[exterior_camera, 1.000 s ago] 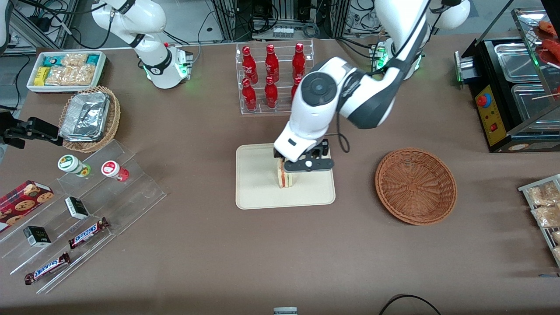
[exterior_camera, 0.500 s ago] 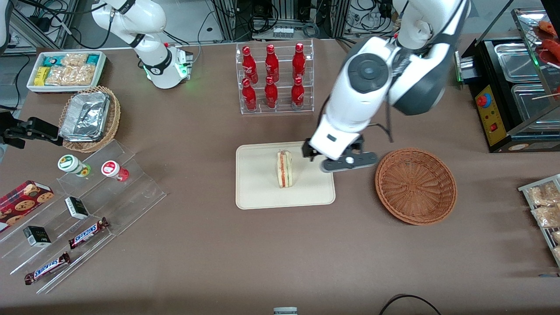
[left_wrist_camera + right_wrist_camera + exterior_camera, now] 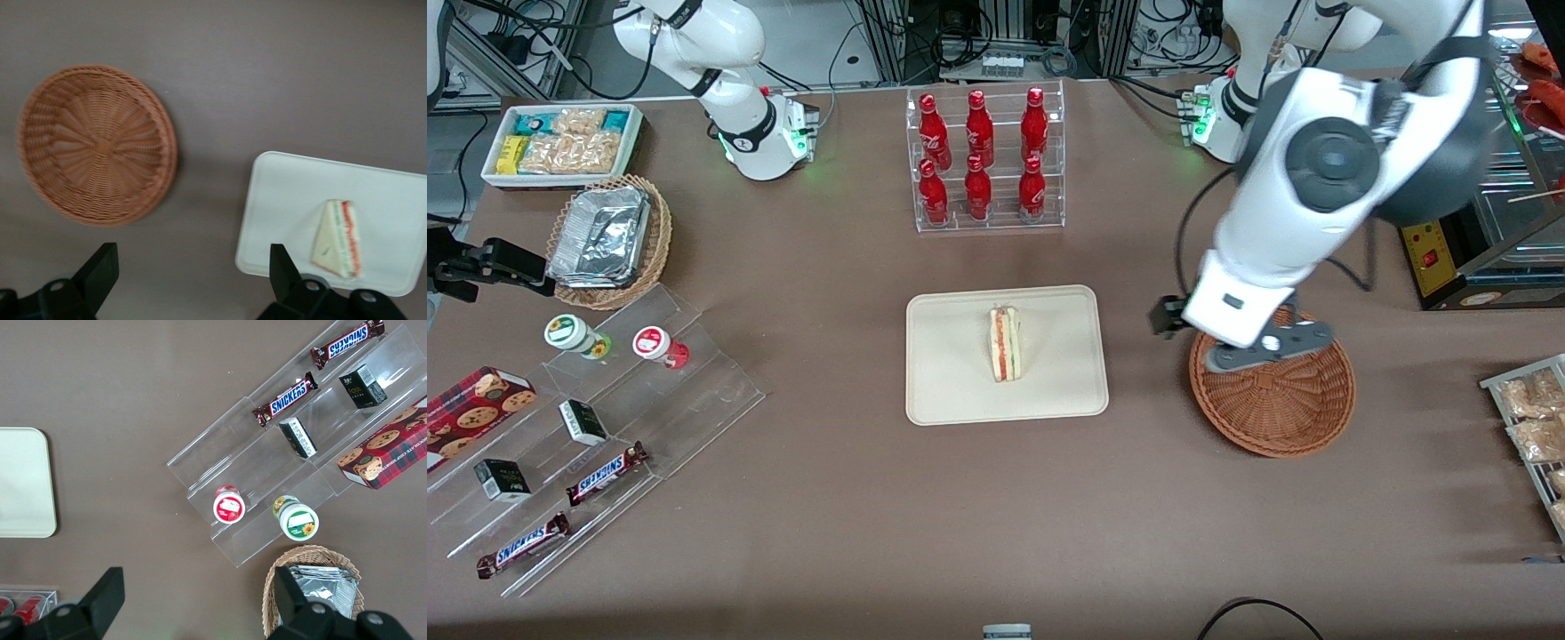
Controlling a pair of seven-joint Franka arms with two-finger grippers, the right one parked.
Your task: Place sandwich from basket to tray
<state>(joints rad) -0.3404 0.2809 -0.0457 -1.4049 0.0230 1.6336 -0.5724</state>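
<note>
One sandwich (image 3: 1006, 344) stood on its edge on the one cream tray (image 3: 951, 391), set down by me a second earlier. My gripper (image 3: 1249, 348), fingers spread wide and holding nothing, had since swung away and hung above the one reddish-brown wicker basket (image 3: 1280, 409), which lay bare. I judged the transfer done. Six red bottles (image 3: 978, 147) lined their clear rack.
</note>
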